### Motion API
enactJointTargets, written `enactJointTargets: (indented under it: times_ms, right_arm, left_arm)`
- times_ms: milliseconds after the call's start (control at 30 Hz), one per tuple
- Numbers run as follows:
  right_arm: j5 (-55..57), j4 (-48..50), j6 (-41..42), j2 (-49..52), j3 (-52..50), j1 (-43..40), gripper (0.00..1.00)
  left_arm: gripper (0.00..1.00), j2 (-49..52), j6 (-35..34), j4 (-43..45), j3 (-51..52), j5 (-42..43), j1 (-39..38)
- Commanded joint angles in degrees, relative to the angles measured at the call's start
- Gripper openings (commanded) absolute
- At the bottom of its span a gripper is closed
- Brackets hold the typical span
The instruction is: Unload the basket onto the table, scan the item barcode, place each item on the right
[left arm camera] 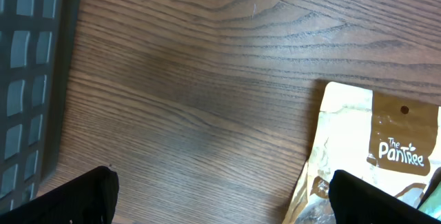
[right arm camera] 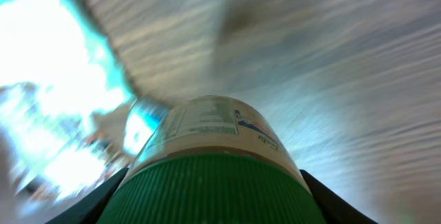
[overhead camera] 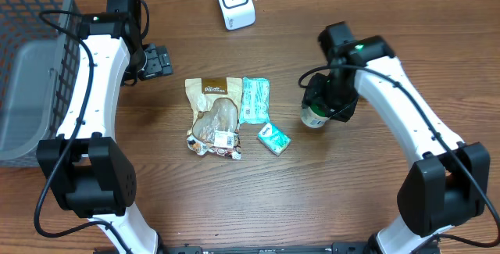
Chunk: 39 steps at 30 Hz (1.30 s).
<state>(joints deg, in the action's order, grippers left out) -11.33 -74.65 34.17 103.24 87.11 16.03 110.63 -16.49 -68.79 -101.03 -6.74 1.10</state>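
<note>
Overhead, pouch [overhead camera: 215, 117] and teal packet [overhead camera: 255, 99] beside bottle [overhead camera: 314, 118], scanner [overhead camera: 234, 1] beyond, basket [overhead camera: 31, 66] left

**Where things lie on my counter**

I see the basket [overhead camera: 23, 19] at the far left edge of the counter [overhead camera: 375, 19], with the left tool [overhead camera: 162, 61] to its right, behind and left of the pouch [overhead camera: 214, 116]. The scanner [overhead camera: 234, 1] stands at the back, near the middle. The pouch lies in the centre. The packet [overhead camera: 255, 99] touches its right side, and the small box [overhead camera: 273, 139] sits just before the packet. Further right, apart from them, the jar [overhead camera: 314, 118] is under the right tool [overhead camera: 324, 104], its lid gripped between the fingers [right arm camera: 96, 200].
</note>
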Motion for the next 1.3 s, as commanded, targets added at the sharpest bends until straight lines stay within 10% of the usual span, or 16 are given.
enactJointTargets:
  times_ms: [0,267,1267]
  right_arm:
    - [-19.50,-1.86,-4.79,-1.01,1.25,-0.74,0.37]
    - [-37.90,-6.99,-4.66,-1.01,1.25,-0.63,0.34]
    - [-48.81,-10.54,-4.02,-1.01,1.25,-0.63,0.24]
  left_arm:
    - [0.99,-0.85,0.22,0.07,-0.92,-0.74,-0.39]
    - [1.00,-0.85,0.22,0.07,-0.92,-0.72,-0.39]
    - [1.00,-0.85,0.22,0.07,-0.92,-0.74,-0.44]
